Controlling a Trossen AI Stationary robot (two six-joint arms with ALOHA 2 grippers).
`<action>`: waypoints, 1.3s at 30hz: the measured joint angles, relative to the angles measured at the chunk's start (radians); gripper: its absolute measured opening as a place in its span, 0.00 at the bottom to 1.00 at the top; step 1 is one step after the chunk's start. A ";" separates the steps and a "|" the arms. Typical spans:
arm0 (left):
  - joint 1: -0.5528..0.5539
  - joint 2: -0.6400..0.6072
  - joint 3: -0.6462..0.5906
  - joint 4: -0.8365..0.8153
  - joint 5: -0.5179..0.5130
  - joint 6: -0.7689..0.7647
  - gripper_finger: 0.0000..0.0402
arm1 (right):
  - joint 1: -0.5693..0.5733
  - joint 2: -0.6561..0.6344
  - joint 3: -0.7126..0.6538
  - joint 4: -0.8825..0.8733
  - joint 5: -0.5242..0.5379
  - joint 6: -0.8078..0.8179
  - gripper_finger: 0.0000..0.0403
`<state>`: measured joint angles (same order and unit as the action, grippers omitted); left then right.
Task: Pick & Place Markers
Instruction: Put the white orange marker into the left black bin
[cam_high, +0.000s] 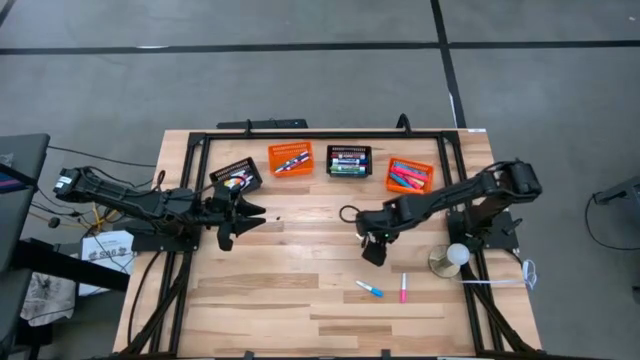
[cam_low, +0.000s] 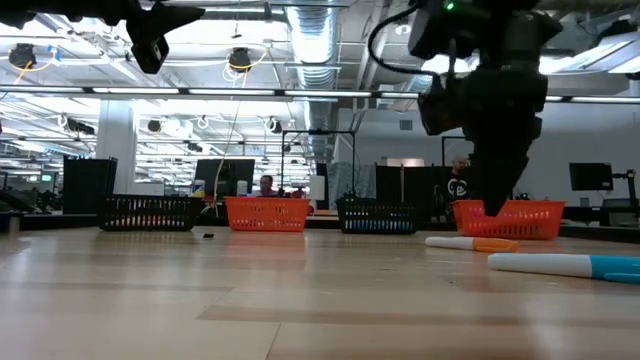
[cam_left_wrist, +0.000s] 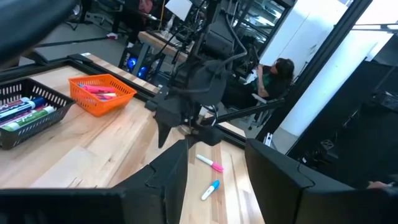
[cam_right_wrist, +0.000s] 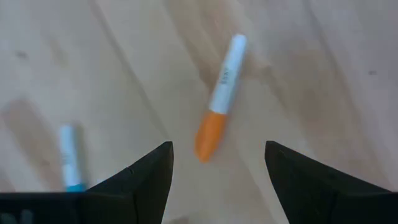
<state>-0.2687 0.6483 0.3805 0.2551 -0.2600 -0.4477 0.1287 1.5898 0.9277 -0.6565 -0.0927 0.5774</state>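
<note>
wooden slat table (cam_high: 300, 300): four mesh baskets in a back row, black (cam_high: 236, 177), orange (cam_high: 290, 158), black (cam_high: 349, 161), orange (cam_high: 410, 176), all holding markers. two loose markers (cam_high: 369, 289) (cam_high: 404, 288) lie near the front edge. right gripper (cam_high: 372, 250) hovers above a third, orange-capped one behind them, jaws apart. left gripper (cam_high: 245, 211) jaws part-open, empty.

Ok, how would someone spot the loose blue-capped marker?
Find the wooden table, then the open right gripper over its boards. Just beyond it, away from the baskets, lies the blue-capped marker. Its neighbours have pinkish and orange caps.
</note>
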 joint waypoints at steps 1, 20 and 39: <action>0.000 0.000 0.000 0.000 0.000 0.001 0.40 | -0.002 0.021 0.019 -0.040 0.012 -0.009 0.60; 0.000 0.001 0.000 0.000 0.017 0.002 0.40 | -0.012 0.230 0.095 -0.061 0.044 -0.001 0.60; 0.000 0.001 0.000 0.000 0.015 0.006 0.40 | -0.011 0.222 0.089 -0.047 0.081 -0.001 0.60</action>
<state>-0.2687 0.6495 0.3801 0.2550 -0.2447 -0.4419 0.1176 1.8118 1.0172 -0.7033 -0.0113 0.5765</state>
